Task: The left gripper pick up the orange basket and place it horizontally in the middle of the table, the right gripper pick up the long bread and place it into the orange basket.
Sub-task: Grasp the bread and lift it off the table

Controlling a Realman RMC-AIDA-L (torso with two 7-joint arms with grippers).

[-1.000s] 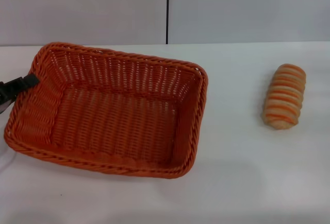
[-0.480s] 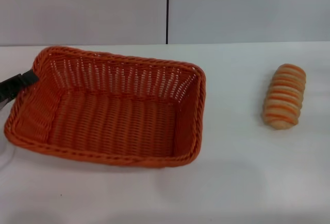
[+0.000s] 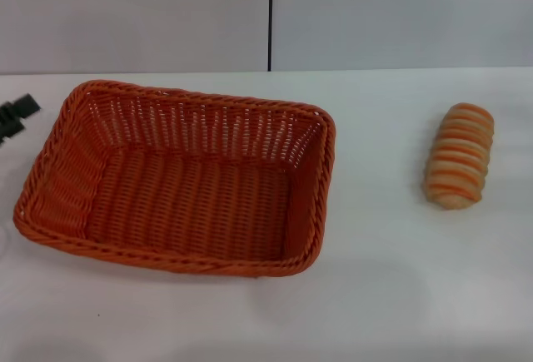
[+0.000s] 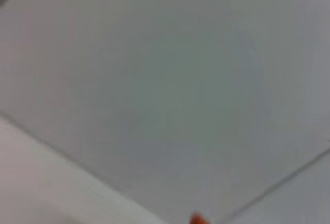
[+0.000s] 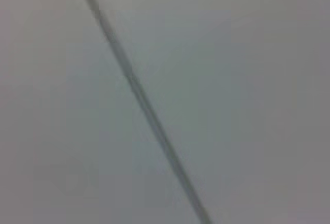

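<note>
Fingers of my left gripper (image 3: 18, 116) are showing only as black tips at the left edge of the head view, just beside the basket's short left end and clear of its rim; whether they are spread or closed I cannot tell, since so little of them is showing. Nothing is sitting between those tips. The orange basket (image 3: 179, 181) is lying flat on the table (image 3: 391, 279), left of the middle, its long side running almost across my view with a slight skew, and its woven inside is holding nothing. In my left wrist view a small orange speck (image 4: 196, 218) is peeking in at the edge, probably the basket, against blurred pale surfaces. The long bread (image 3: 459, 156) is resting well apart on the right side of the table, its length pointing roughly away from me. My right gripper is not appearing anywhere; its wrist camera is facing the grey wall (image 5: 232, 80) and its dark seam (image 5: 139, 98).
</note>
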